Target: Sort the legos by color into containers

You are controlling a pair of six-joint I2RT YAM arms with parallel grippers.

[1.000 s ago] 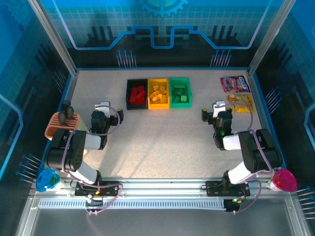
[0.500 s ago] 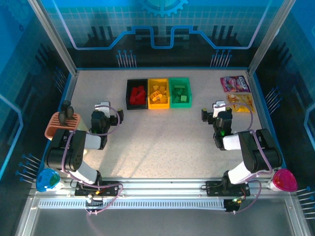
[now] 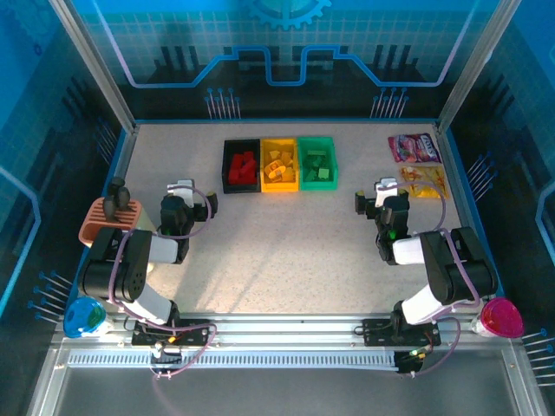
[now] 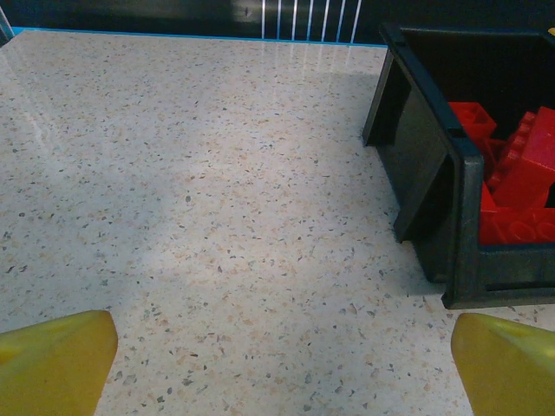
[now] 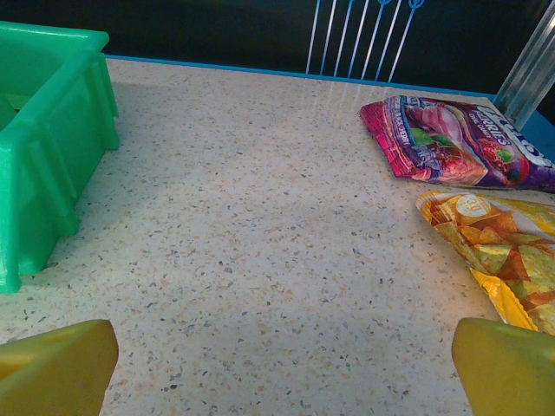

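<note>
Three joined containers stand in a row at the back middle: black (image 3: 226, 165), yellow (image 3: 279, 187) and green (image 3: 334, 161). Red legos (image 3: 244, 168) lie in the black one, yellow legos (image 3: 279, 163) in the yellow one, green legos (image 3: 316, 165) in the green one. My left gripper (image 3: 182, 191) rests low, left of and nearer than the black bin, open and empty; its view has the black bin's wall (image 4: 460, 199) and red legos (image 4: 520, 173) at the right. My right gripper (image 3: 381, 194) is open and empty, right of the green bin (image 5: 52, 130).
Two snack packets, purple (image 3: 414, 147) and yellow (image 3: 423, 180), lie at the back right, just beyond my right gripper. A terracotta slotted holder (image 3: 108, 221) sits at the left edge. A blue cup (image 3: 84, 316) and a pink cup (image 3: 501, 317) stand at the near corners.
</note>
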